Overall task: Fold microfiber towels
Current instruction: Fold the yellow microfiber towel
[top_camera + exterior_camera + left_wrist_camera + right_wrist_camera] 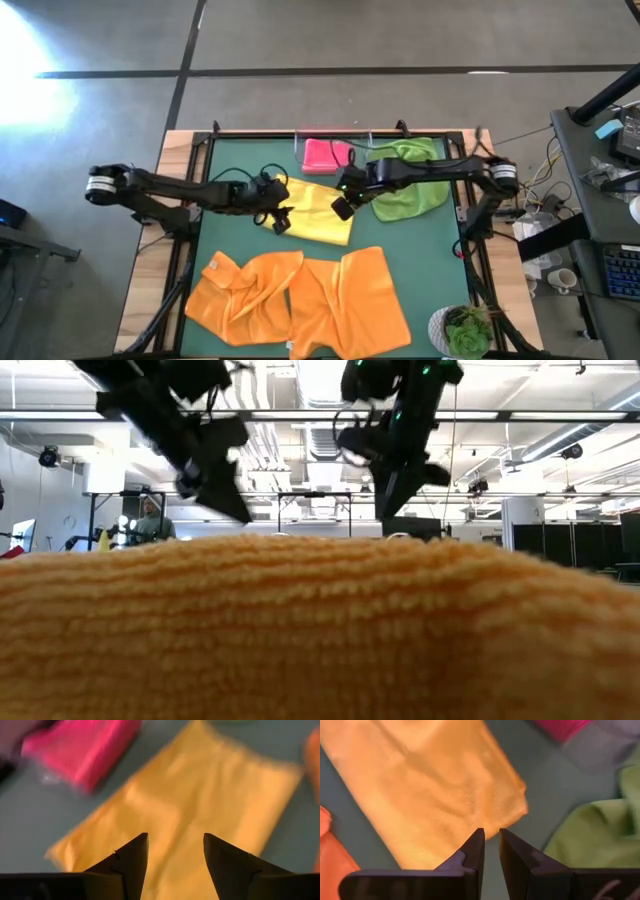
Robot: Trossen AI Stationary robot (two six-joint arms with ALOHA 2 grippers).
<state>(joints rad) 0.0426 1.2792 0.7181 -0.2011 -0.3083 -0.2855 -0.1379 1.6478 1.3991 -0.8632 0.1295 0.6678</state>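
A yellow towel (318, 210), folded into a long rectangle, lies flat on the green mat (420, 260) at mid-table. My left gripper (175, 845) hangs open above its left end (283, 220) and holds nothing. My right gripper (491, 837) hovers over the towel's right end (342, 207) with only a narrow gap between its fingers and nothing in it. A folded pink towel (325, 155) lies at the far edge. A crumpled green towel (410, 180) lies at the far right. Two orange towels (245, 295) (350, 300) lie spread and rumpled along the near edge.
A small potted plant (465, 332) stands at the near right corner. In the low view an orange towel (320, 630) fills the foreground and hides the mat. A wooden rim (180, 150) frames the table. Bare mat shows to the right of the yellow towel.
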